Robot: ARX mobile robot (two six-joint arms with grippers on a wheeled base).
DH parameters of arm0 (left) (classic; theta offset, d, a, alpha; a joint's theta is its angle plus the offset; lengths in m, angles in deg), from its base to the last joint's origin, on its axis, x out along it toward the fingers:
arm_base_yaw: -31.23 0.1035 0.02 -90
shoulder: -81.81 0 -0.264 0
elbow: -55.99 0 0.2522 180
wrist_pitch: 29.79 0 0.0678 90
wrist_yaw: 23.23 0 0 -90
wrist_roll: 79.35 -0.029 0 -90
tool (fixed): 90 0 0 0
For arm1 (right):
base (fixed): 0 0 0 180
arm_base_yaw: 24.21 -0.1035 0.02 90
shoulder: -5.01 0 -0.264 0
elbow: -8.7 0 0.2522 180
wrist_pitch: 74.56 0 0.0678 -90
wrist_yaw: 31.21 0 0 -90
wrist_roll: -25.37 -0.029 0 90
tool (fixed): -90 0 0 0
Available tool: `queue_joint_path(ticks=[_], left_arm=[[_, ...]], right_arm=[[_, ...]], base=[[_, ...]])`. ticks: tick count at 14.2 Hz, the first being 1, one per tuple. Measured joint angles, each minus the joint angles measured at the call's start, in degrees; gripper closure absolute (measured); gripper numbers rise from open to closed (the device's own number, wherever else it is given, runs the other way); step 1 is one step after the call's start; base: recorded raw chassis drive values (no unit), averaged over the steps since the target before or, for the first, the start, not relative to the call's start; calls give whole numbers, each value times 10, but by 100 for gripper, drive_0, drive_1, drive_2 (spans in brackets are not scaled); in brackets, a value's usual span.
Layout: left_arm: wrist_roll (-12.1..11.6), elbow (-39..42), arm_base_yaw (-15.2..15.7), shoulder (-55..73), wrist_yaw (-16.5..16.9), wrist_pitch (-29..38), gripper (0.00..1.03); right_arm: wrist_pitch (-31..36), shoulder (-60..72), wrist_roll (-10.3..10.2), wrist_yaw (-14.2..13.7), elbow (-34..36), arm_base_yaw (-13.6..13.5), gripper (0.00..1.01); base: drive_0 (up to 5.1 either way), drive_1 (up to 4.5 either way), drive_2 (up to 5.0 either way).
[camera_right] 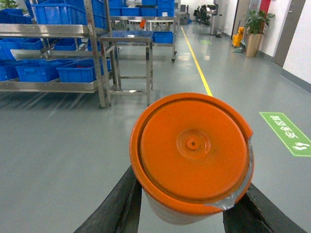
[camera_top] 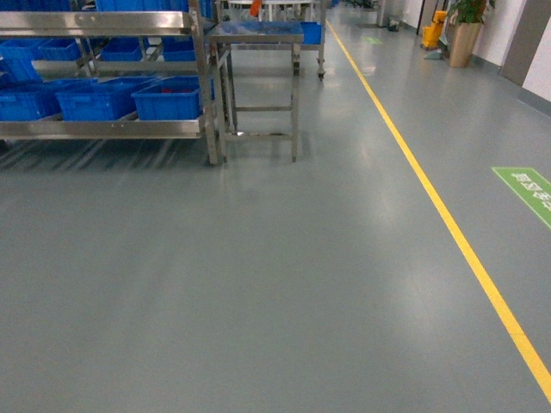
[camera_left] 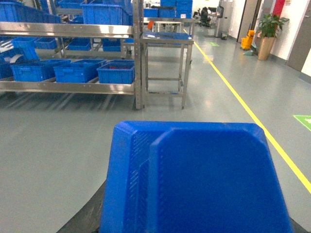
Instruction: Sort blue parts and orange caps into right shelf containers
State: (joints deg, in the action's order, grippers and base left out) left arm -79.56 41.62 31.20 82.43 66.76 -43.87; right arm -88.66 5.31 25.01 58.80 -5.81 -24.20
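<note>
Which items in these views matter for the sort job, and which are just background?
Job items:
- blue part, held in the left hand
- orange cap, held in the right hand
- blue crates on the shelf rack

Background:
- steel table beside the rack
- yellow floor line
- green floor sign
- potted plant

The floor (camera_top: pixel 258 284) is grey with a yellow line (camera_top: pixel 448 224); the crates (camera_top: pixel 168 99) are bright blue. The cap (camera_right: pixel 192 145) is orange; the part (camera_left: pixel 194 179) is dark blue.
</note>
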Motion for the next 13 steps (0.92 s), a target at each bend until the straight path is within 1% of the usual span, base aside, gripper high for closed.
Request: queue_joint_path(ticks=[13], left_arm=[[0,0,0,0,0,0,60]], right_arm=[[0,0,0,0,0,0,61]], base=[[-5,428,-439]])
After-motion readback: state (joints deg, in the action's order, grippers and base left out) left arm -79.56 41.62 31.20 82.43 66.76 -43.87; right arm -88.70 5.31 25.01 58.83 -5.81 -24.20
